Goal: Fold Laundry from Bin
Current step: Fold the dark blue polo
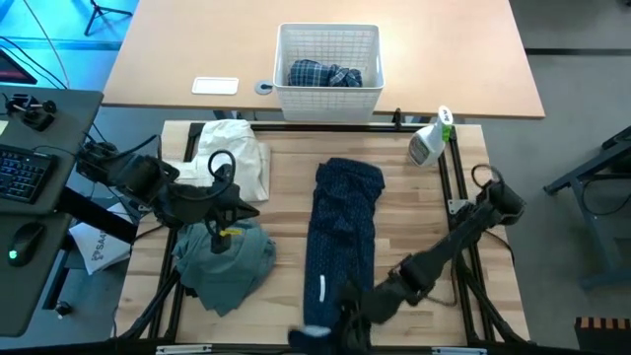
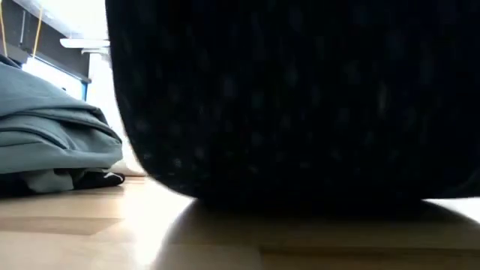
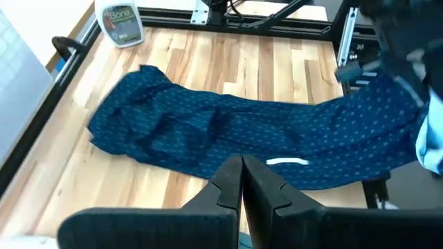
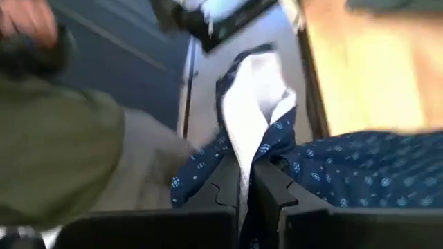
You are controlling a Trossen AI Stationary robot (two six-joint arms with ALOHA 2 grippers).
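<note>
Right gripper fingers are clamped on the near hem of the navy dotted fabric trousers, which stretch away from them along the wooden bench, while the left gripper, fingers together and empty, hovers beside the trousers' midsection over the grey-green top.

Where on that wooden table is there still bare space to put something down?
The widest bare wood lies between the navy dotted trousers and the spray bottle, reaching toward the right arm. A narrower strip runs between the trousers and the grey-green top. The left side is crowded: white cloth, that top, and the left tool over them.
</note>
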